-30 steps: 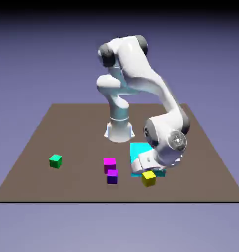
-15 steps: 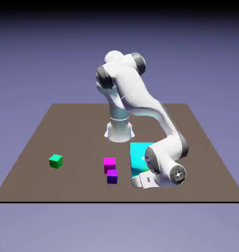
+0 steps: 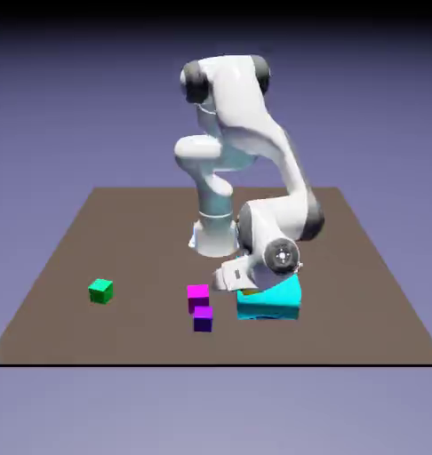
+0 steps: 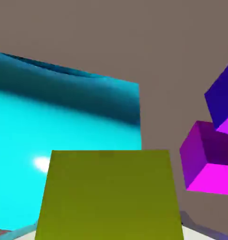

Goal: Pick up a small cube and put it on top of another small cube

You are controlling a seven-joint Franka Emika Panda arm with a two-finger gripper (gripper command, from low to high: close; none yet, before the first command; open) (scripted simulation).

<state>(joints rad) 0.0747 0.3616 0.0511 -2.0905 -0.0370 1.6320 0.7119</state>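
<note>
While the gripper [image 3: 240, 286] hangs above the table [image 3: 104, 222], jaws clamped on the small yellow cube [image 4: 109, 194], the step in hand reads as carry-to-target. The yellow cube sits between the fingers, off the table, just over the left part of the large cyan block [image 3: 271, 300].

To do it well: gain enough height to clear the cyan block and the neighbouring cubes, keep the grip squeezed, centre over the chosen base cube, then lower straight down before letting go — the magenta cube [image 3: 197, 292] and the purple cube [image 3: 203, 319] stand close together, so a slanted approach risks nudging one.

Hand view shows the held cube large and square-on; the exterior view barely shows it, a sliver under the hand. Only the exterior view shows the green cube [image 3: 100, 290], well apart at its left.
</note>
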